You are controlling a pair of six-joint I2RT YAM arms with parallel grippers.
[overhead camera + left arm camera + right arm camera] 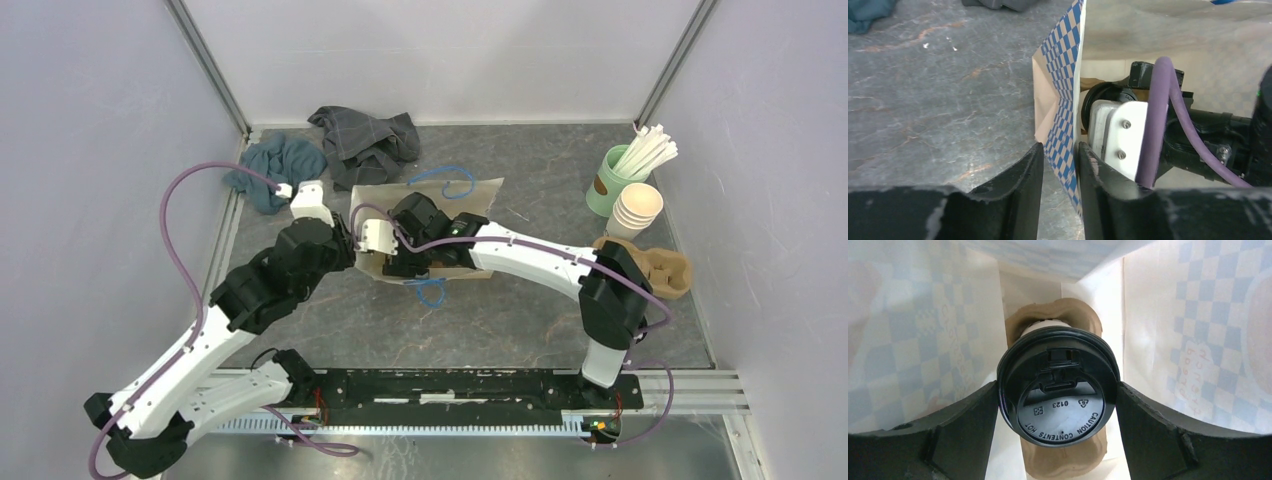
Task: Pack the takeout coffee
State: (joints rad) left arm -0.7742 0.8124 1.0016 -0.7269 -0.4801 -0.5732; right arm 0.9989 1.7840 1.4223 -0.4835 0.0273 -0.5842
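The takeout coffee, a cream cup with a black lid, sits in a brown pulp carrier inside the paper bag. My right gripper reaches into the bag and its fingers press both sides of the lid. In the top view the bag stands upright mid-table, and the right gripper is at its mouth; the cup is hidden there. My left gripper is opening around the bag's blue-checked mouth edge and lets it go. It also shows in the top view.
A mint-green cup of straws, a stack of lidless cups and a second brown carrier stand at the right. A grey cloth and a teal cloth lie at the back left.
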